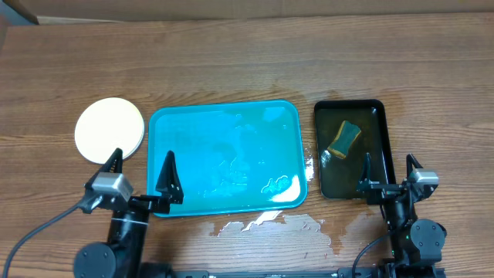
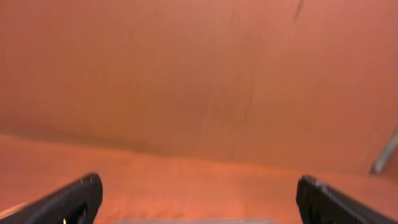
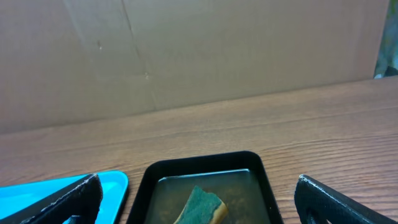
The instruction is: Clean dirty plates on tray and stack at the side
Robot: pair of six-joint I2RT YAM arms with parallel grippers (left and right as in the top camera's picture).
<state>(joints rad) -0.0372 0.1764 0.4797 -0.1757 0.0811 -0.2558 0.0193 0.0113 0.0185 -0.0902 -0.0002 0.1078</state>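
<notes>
Both the left hand (image 1: 143, 176), at the tray's (image 1: 224, 123) near-left corner, and the right hand (image 1: 390, 174), right of it, are gaping wide, holding nothing. The plates (image 1: 109, 130) are sitting just left of the tray, showing only 1 pale disc from above.

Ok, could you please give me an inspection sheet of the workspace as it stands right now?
Surface: wooden table, with a water puddle in front of the turquoise tray.
Job's things: turquoise tray holds no plates and is wet inside; plates are stacked on the table to its left, count unclear.
Clutter: black tray of murky liquid with a sponge lying in it.
Grippers: left tool open and empty, by the turquoise tray's near-left corner; right tool open and empty, at the black tray's near end.
Cables: black cable running off from the left arm.
Surroundings: cardboard wall behind the table.
</notes>
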